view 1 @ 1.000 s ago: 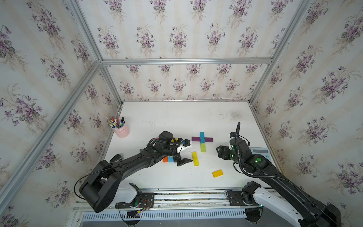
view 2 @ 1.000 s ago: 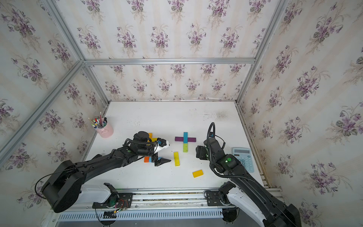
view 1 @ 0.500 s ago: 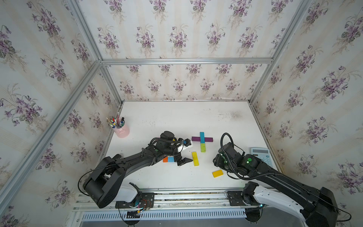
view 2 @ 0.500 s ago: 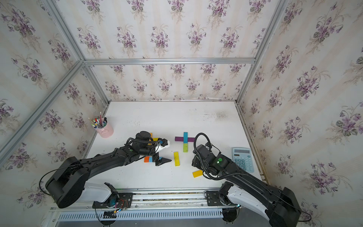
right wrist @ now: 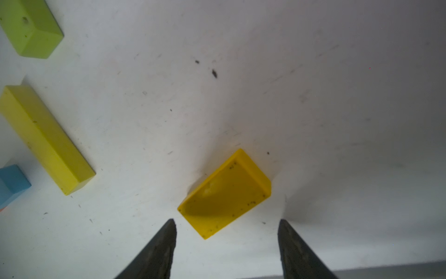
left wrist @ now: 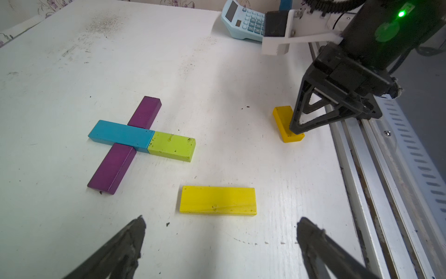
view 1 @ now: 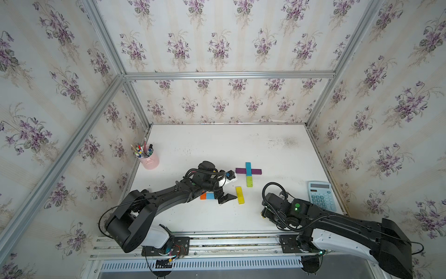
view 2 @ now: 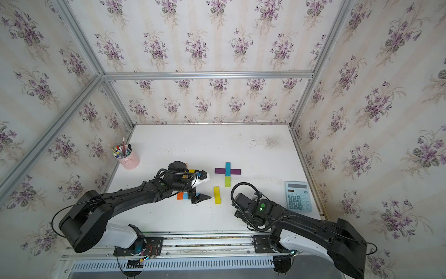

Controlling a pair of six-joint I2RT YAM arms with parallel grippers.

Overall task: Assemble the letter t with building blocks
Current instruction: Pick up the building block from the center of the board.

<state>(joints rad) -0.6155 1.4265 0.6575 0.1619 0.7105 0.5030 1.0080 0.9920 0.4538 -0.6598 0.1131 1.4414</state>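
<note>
Our right fingers (right wrist: 159, 248) stand parted around the near corner of the short yellow block (right wrist: 226, 193), not clamping it. Our left fingers (left wrist: 125, 246) are fully open and empty, near the long yellow block (left wrist: 217, 200).

A short block (right wrist: 224, 193) lies just ahead of the tips of the right claw (right wrist: 226, 221), a long block (left wrist: 218, 200) just ahead of the left claw (left wrist: 220, 218), and the cross of blocks (left wrist: 120, 135) beyond that.
</note>
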